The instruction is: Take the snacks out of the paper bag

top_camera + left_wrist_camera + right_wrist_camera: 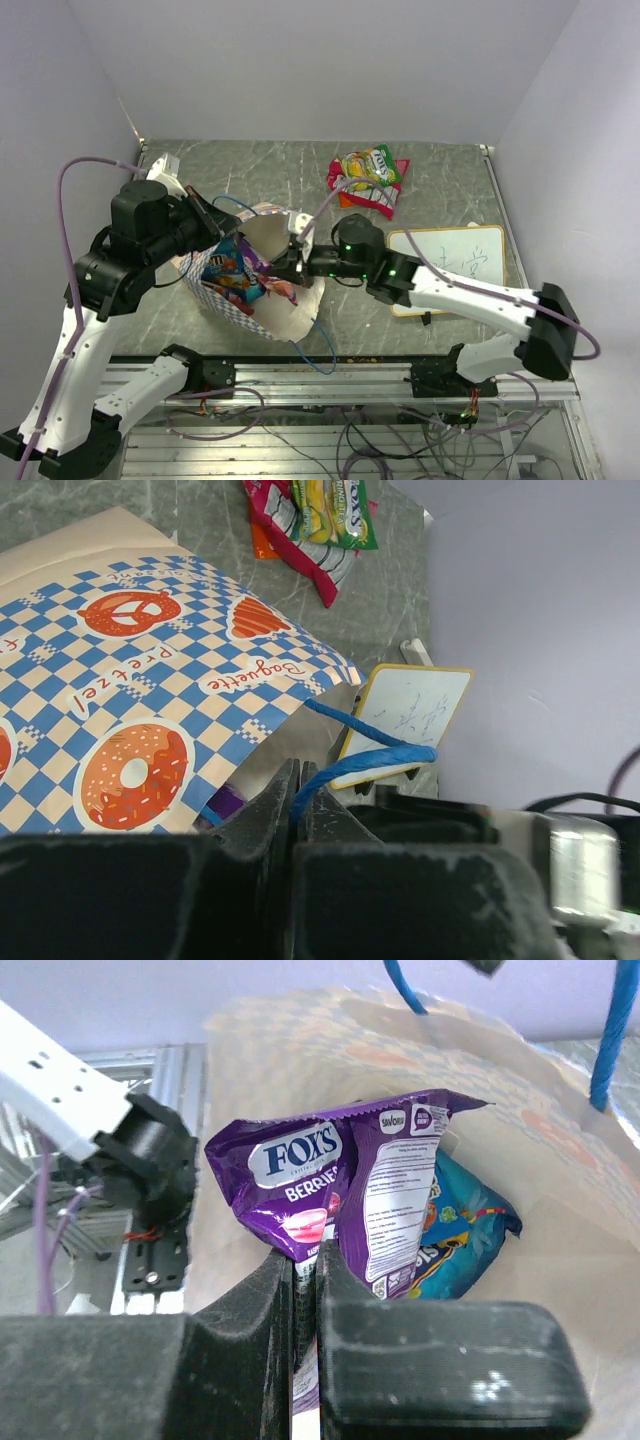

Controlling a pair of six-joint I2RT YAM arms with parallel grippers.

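Right wrist view: the middle part of the purple packet point(300, 1185) is hidden between the fingers of the right tool point(305, 1290). The blue packet point(470, 1230) is largely covered by the purple one, so its label is only partly legible. The paper bag point(560, 1160) is cut off at the right and bottom edges.

Left wrist view: the bag runs off the left edge. The far packets point(310, 520) are cut by the top edge. The string handle point(375, 750) disappears between the fingers of the left tool point(297, 780) and crosses the writing board point(410, 705), whose marks are illegible.

Top view: the right arm point(470, 295) covers the board's near left part.
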